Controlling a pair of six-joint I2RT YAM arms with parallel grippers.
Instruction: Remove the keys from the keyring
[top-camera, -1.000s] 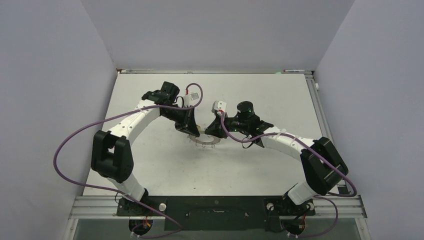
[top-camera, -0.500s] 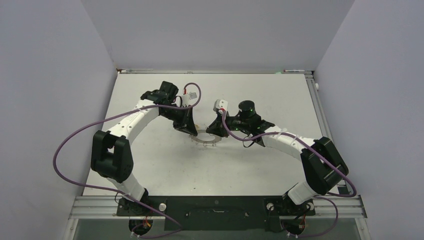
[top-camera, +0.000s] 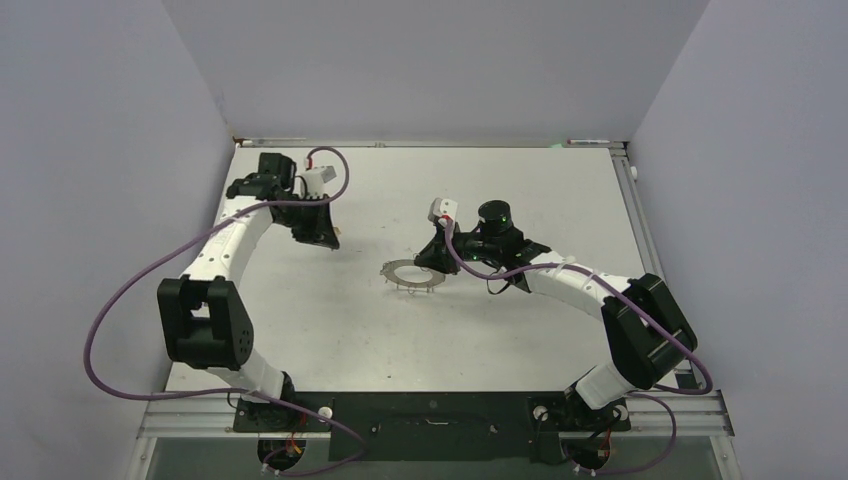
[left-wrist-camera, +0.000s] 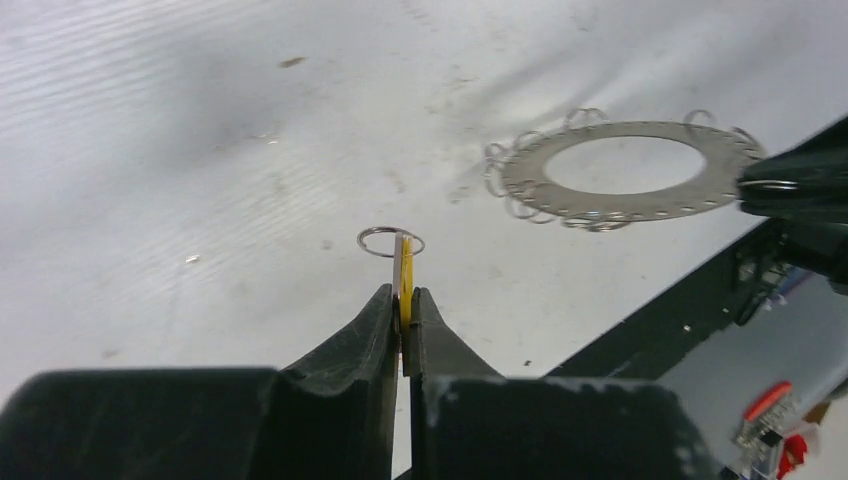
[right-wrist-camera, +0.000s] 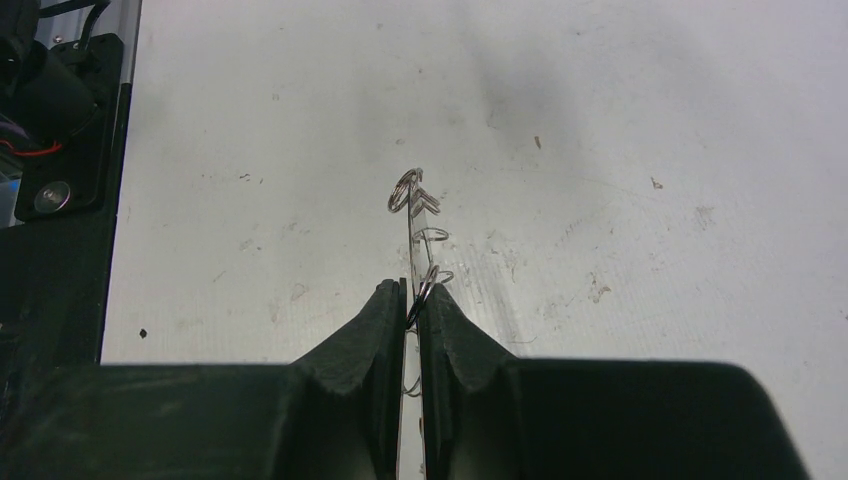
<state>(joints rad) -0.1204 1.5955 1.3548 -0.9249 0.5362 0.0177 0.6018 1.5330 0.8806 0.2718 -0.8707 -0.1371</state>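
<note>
The flat grey keyring (top-camera: 411, 274) with thin wire loops round its edge is held up above mid-table; it also shows in the left wrist view (left-wrist-camera: 620, 172). My right gripper (top-camera: 436, 262) is shut on the keyring's right edge, seen edge-on in the right wrist view (right-wrist-camera: 414, 250). My left gripper (top-camera: 328, 240) is away at the far left, above the table. It is shut on a thin yellow key (left-wrist-camera: 405, 280) with a small wire loop (left-wrist-camera: 390, 241) on its end, apart from the keyring.
The white table (top-camera: 330, 330) carries scuffs and specks. Grey walls close in on the left, back and right. The black rail (top-camera: 430, 412) with both arm bases runs along the near edge.
My left gripper has drawn away from the keyring to the far left with the yellow key and its small loop. The right gripper and keyring have stayed in place.
</note>
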